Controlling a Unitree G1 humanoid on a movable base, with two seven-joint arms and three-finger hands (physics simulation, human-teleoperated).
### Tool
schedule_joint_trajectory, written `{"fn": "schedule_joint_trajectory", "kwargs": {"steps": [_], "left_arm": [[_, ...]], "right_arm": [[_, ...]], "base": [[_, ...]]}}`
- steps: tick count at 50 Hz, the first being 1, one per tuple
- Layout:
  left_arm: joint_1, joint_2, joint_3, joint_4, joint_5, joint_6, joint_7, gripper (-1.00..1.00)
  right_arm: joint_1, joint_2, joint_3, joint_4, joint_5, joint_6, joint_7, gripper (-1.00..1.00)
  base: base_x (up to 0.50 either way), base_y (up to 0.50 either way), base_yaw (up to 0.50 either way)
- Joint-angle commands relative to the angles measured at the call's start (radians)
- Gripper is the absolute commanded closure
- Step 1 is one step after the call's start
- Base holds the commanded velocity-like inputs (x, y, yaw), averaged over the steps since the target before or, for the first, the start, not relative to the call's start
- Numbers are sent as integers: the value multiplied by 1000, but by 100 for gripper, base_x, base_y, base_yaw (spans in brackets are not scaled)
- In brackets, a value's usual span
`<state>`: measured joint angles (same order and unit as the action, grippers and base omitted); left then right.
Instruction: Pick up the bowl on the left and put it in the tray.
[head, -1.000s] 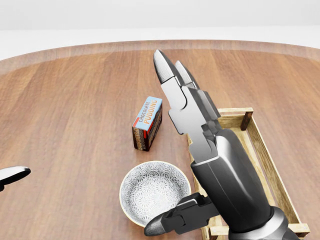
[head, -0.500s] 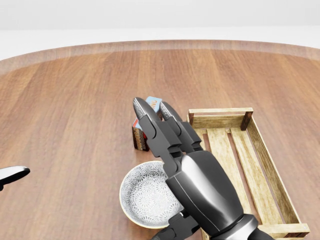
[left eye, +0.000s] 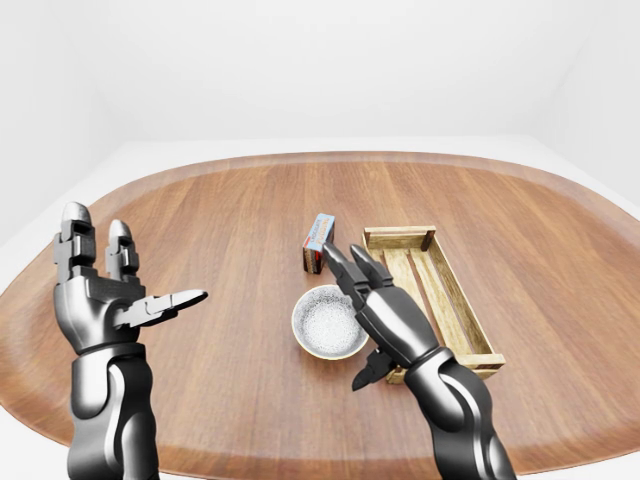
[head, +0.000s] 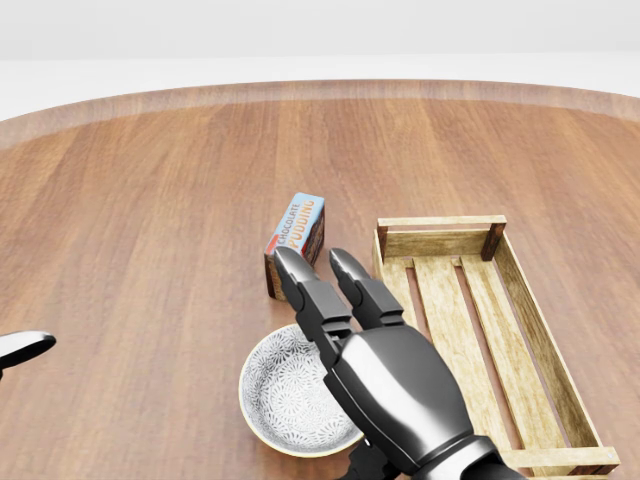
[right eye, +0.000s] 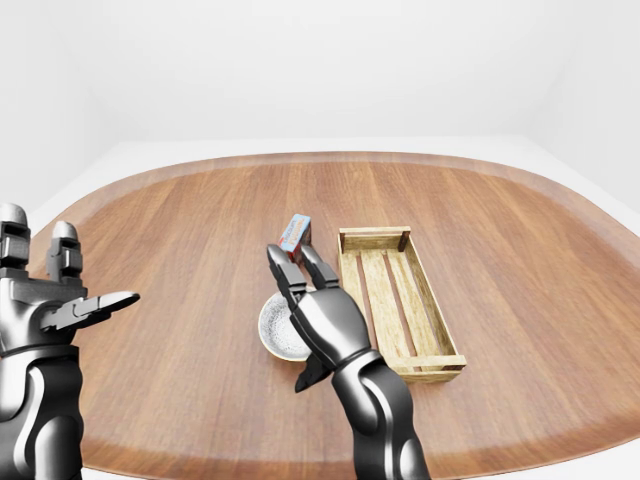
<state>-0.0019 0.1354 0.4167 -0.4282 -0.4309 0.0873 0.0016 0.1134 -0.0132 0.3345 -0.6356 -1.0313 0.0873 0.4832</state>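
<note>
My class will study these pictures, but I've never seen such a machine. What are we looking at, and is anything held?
This is a simulated humanoid robot with two three-finger hands. All three pictures come from cameras on its head, looking over its arms. On the wooden table lie a patterned bowl, a chocolate pudding box and a slatted wooden tray. The right hand is open at the bowl, not gripping it; the left hand is raised, open, at the left. Nothing is held.
</note>
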Motion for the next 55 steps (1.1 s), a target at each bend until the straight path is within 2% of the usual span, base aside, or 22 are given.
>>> {"fn": "schedule_joint_trajectory", "kwargs": {"steps": [1, 11, 34, 55], "left_arm": [[-4, 4, 4, 5, -5, 0, 1, -100], [-4, 5, 4, 6, -6, 0, 1, -100], [-2, 4, 3, 6, -8, 0, -1, -100], [-2, 3, 2, 4, -6, 0, 1, -100]], "right_arm": [[9, 15, -34, 54, -45, 0, 1, -100], [16, 18, -35, 96, -25, 0, -25, -100], [8, 12, -36, 278, 67, 0, -162, -100], [-10, 10, -39, 357, 80, 0, -177, -100]], "base": [[0, 0, 0], [0, 0, 0], [0, 0, 0], [0, 0, 0]]}}
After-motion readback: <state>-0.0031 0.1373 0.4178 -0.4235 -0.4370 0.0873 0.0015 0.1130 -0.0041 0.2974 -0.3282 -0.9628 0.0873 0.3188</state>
